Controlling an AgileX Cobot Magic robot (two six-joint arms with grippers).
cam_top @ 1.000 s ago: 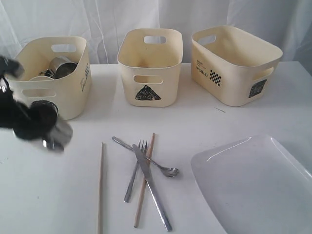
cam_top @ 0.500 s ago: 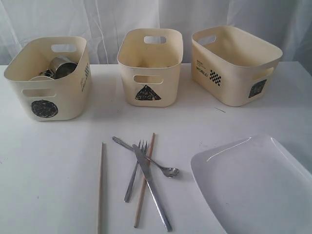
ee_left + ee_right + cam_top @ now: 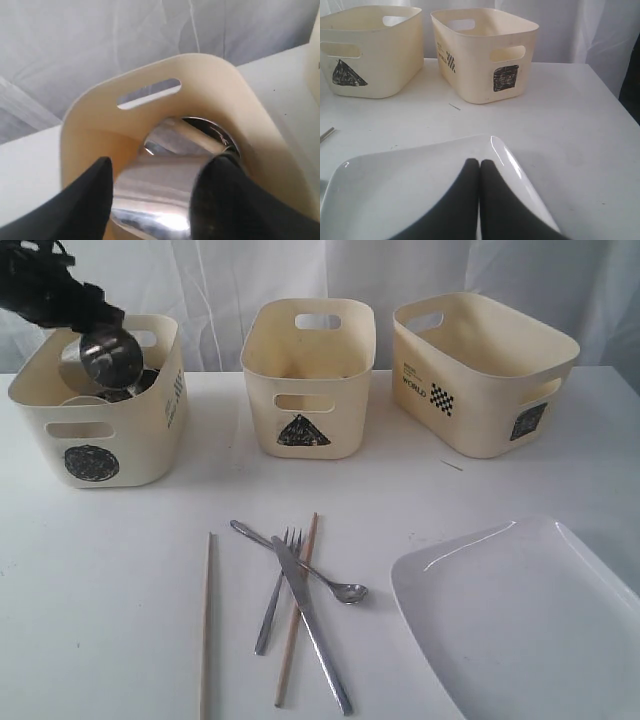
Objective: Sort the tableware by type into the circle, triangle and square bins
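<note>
My left gripper (image 3: pixel 92 328) (image 3: pixel 162 167) is part open, letting go of a steel mug (image 3: pixel 108 356) (image 3: pixel 155 195) tilted just over the rim of the circle bin (image 3: pixel 130 435) (image 3: pixel 210 75). A second steel mug (image 3: pixel 197 134) lies inside that bin. On the table in front lie the spoon (image 3: pixel 349 592), fork (image 3: pixel 268 615), knife (image 3: pixel 320 650) and two wooden chopsticks (image 3: pixel 205 630) (image 3: pixel 285 670). The large white plate (image 3: pixel 520 620) (image 3: pixel 395 185) sits at the front right. Above it, my right gripper (image 3: pixel 479 162) is shut with nothing in it. The arm itself is outside the exterior view.
The triangle bin (image 3: pixel 340 410) (image 3: pixel 375 55) stands at the back middle, and the square bin (image 3: pixel 470 400) (image 3: pixel 480 55) at the back right. White curtains hang behind the bins. The cutlery lies crossed in one loose pile.
The left gripper with the mug has risen from low at the table's left edge, left the exterior view, and now hangs over the circle bin. Everything else is unmoved.
</note>
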